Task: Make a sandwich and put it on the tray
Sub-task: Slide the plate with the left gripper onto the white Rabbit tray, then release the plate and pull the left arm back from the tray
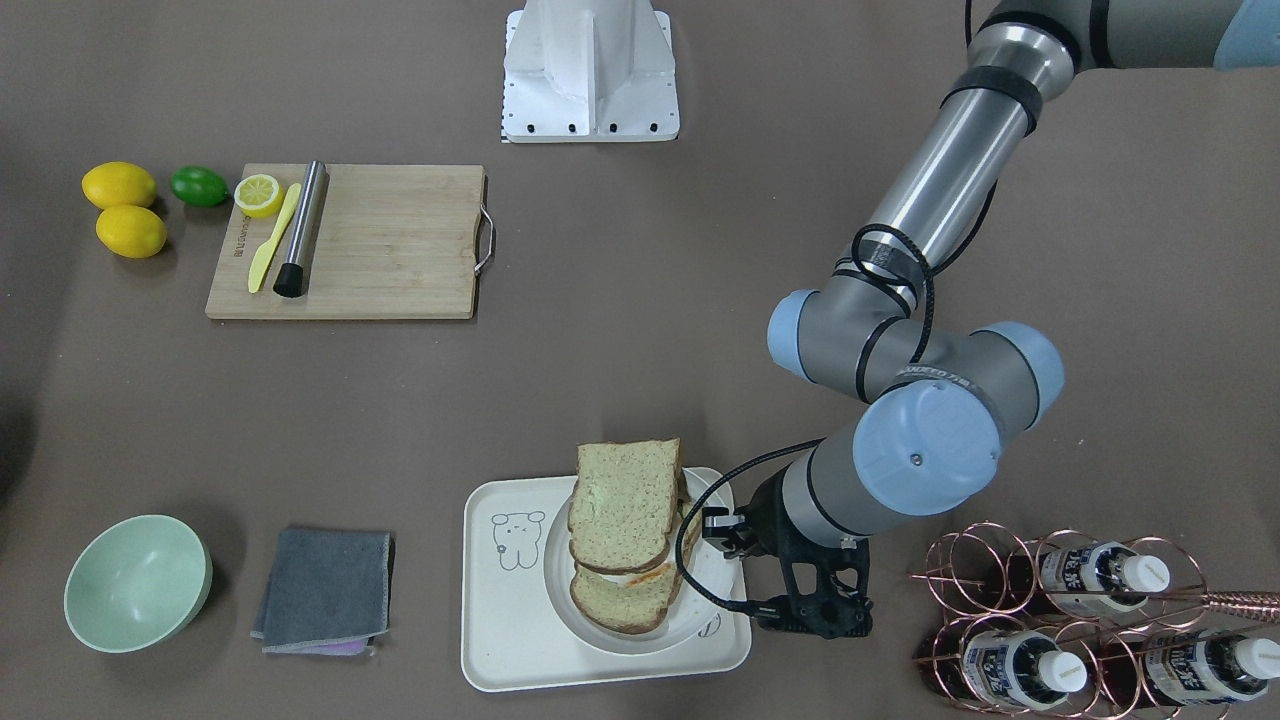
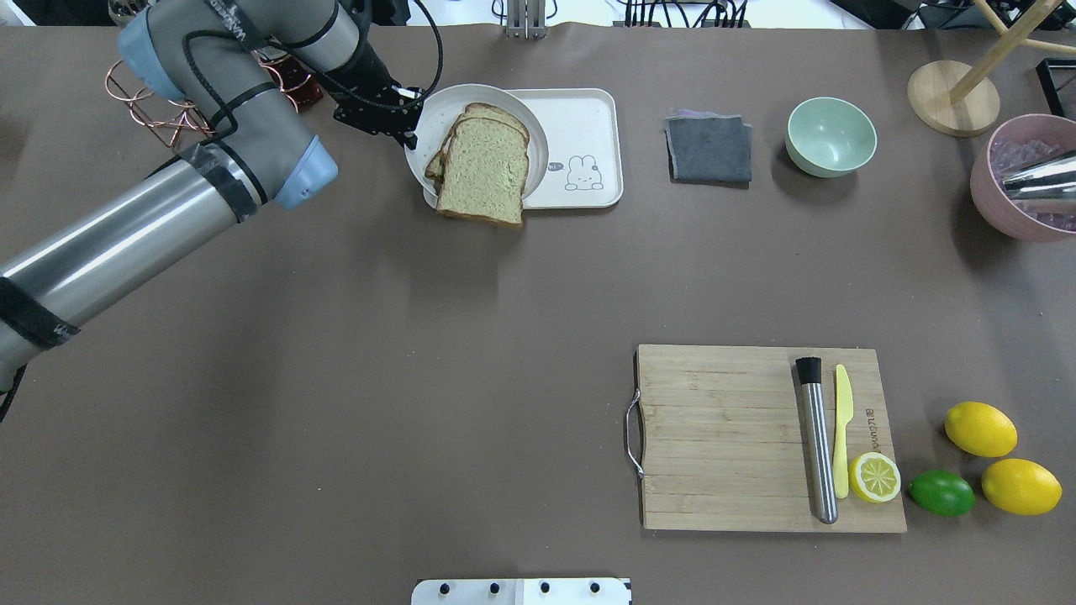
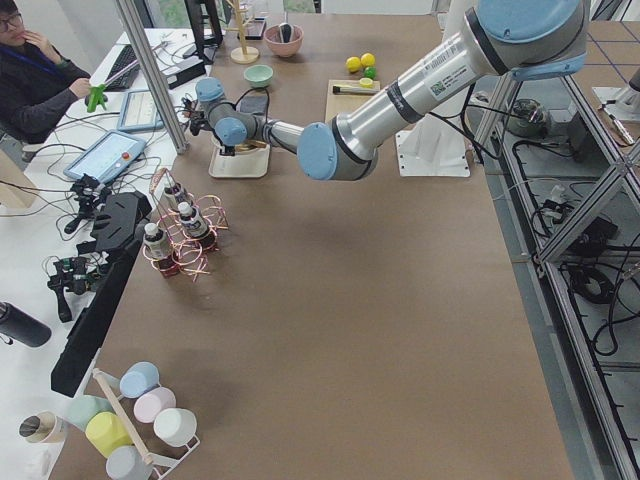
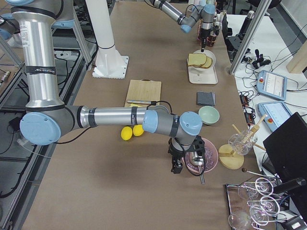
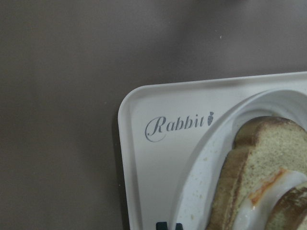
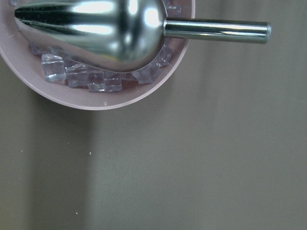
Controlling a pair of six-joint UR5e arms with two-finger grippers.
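At the left gripper [image 1: 725, 533]: poised at the rim of the round plate [image 1: 700, 620]; nearly closed, most likely gripping it. On that plate, itself on the tray [image 1: 500, 640]: the sandwich [image 1: 622, 510], overhanging the tray's edge. Judged at the placing stage; next, confirm release, then withdraw without dragging the plate. Counted: two bread slices [image 1: 625, 600], one egg [image 5: 271, 189], one plate, one tray. At the right gripper [image 4: 184, 160]: opening unreadable.

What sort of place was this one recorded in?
Most likely a robotics lab, not a real kitchen: an operator sits beside a teach pendant, and aluminium framing borders the table.
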